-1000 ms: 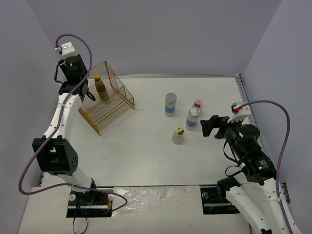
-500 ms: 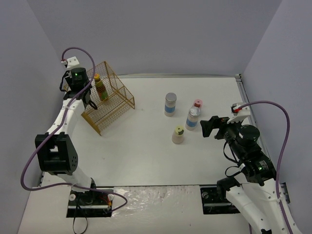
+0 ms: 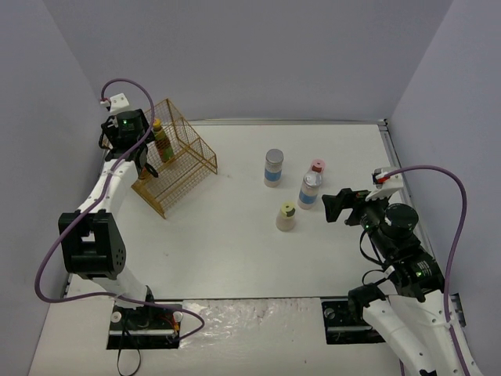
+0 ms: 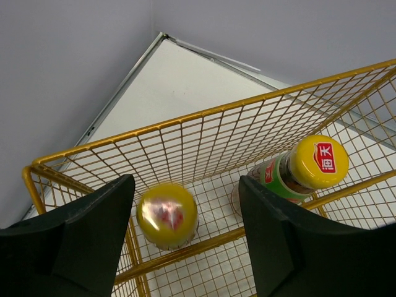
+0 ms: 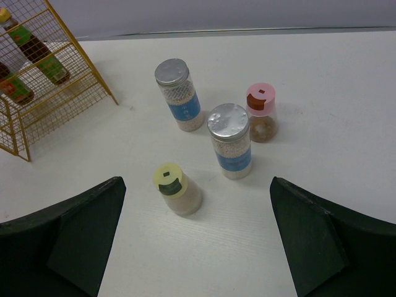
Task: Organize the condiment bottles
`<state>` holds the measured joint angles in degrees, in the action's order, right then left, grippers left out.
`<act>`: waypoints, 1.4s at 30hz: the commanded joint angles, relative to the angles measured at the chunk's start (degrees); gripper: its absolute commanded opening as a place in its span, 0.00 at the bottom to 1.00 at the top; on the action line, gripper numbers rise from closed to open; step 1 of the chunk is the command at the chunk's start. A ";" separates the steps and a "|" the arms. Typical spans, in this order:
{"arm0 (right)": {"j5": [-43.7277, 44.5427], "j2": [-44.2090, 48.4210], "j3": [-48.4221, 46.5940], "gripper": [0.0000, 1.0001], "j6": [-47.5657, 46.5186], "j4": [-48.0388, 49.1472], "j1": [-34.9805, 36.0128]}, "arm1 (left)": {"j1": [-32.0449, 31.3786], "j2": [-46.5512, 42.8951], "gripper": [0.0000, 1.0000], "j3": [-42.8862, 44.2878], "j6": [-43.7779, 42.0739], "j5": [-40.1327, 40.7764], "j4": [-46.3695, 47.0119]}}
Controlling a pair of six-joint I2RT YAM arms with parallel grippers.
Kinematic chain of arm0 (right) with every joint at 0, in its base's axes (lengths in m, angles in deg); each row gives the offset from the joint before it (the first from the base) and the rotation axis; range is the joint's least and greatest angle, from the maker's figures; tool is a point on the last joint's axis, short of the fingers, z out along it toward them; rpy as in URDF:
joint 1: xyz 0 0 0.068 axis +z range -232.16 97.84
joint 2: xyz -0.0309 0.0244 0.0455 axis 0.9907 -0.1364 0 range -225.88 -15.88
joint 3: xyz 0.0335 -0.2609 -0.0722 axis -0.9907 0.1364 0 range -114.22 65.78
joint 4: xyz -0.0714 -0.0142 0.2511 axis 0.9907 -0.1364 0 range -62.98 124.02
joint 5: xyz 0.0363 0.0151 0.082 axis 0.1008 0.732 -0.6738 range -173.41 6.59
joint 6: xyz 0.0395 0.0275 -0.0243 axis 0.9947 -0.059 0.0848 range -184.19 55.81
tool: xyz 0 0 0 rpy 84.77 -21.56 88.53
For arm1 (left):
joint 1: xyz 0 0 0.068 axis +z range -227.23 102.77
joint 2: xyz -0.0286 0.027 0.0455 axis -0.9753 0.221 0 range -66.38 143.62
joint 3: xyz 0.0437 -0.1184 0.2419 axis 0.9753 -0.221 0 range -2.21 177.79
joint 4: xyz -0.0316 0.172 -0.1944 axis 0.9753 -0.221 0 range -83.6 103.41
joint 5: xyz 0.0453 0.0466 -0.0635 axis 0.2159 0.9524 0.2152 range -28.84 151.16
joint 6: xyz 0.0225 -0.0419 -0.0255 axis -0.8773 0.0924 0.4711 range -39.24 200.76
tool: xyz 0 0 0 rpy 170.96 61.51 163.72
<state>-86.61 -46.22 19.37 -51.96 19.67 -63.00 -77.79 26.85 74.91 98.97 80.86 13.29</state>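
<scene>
Basket [image 4: 204, 114] holds both yellow-capped bottles [image 4: 167, 213], four other bottles [image 5: 229, 122] wait on the table [image 5: 346, 93]; left gripper [image 4: 185, 182] hangs part-open, empty, right gripper [image 3: 329, 206] wide open, empty.

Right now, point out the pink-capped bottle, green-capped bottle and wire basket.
pink-capped bottle [image 5: 260, 99]: right wrist view, cap top.
green-capped bottle [image 5: 169, 179]: right wrist view, cap top.
wire basket [image 4: 216, 111]: left wrist view, far top rim.

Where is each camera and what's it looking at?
Top external: high behind the bases, looking down on the table; left arm and right arm show.
Left wrist: on the left arm, looking into the gold wire basket at two yellow-capped bottles; its fingers show.
Right wrist: on the right arm, aimed at four bottles; its fingers show.
Shared: both wrist views show the basket.
</scene>
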 commanded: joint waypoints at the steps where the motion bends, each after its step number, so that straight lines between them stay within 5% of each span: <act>1: 0.85 -0.34 -0.73 1.00 0.31 3.83 0.48 | 0.21 -3.38 0.67 2.23 1.74 -0.33 1.12; 5: 0.84 -1.14 -1.59 1.00 0.44 3.26 0.45 | 0.03 -7.59 0.82 3.73 2.89 -4.01 -4.58; 15: 6.79 -5.05 -4.93 1.00 4.27 0.54 0.53 | -0.93 -18.48 0.97 2.44 4.28 -15.86 -14.81; 18: 7.23 -6.19 -5.27 1.00 5.19 -0.19 0.53 | -3.96 -21.33 0.97 -0.22 4.25 -23.91 -15.82; 23: 3.82 -8.04 -5.18 1.00 5.09 -0.59 0.53 | -14.91 -22.11 0.97 -4.81 1.00 -26.35 -11.09; 31: 1.04 -8.85 -5.11 1.00 4.83 -1.01 0.53 | -32.06 -9.03 0.97 -1.43 -8.19 -25.88 -2.44; 42: -0.98 -9.30 -4.25 1.00 4.20 -1.21 0.57 | -36.67 12.27 0.97 14.38 -11.37 -29.19 3.63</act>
<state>-86.19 -54.56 16.44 -47.52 15.73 -62.94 -114.13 36.61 81.34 89.70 53.14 8.53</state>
